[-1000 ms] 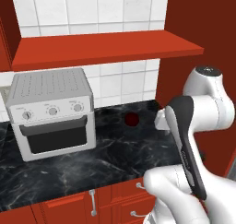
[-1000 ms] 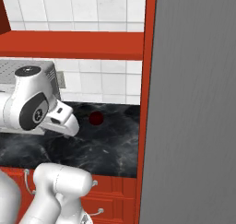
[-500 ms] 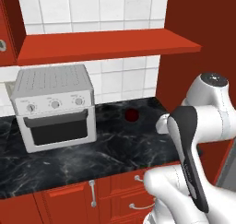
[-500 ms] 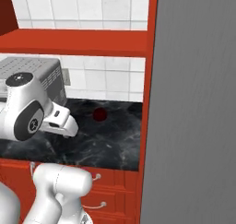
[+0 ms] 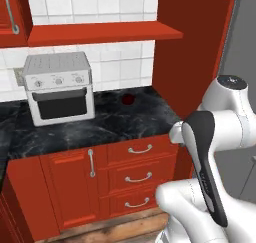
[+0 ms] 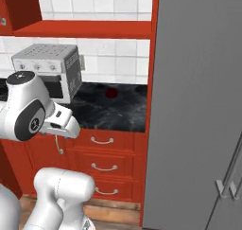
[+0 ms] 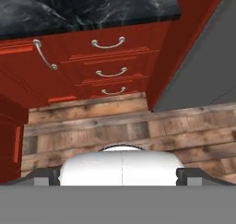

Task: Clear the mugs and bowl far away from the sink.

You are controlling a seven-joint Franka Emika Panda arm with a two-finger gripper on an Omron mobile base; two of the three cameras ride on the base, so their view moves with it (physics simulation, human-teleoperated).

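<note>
I see even, soft light across all three views, with no clear single source. The white wall tiles (image 5: pixel 95 2) come out bright and flat. Under the red shelf (image 5: pixel 100 33) the wall is a little dimmer, and the black countertop (image 5: pixel 100 124) shows only faint pale veins, no strong glare. A small dark red thing (image 5: pixel 128 99) on it is too blurred to make out, perhaps a cup. Edges look soft and pixelated throughout. The wood floor (image 7: pixel 138 126) is evenly lit, with lines splaying toward the edges.
</note>
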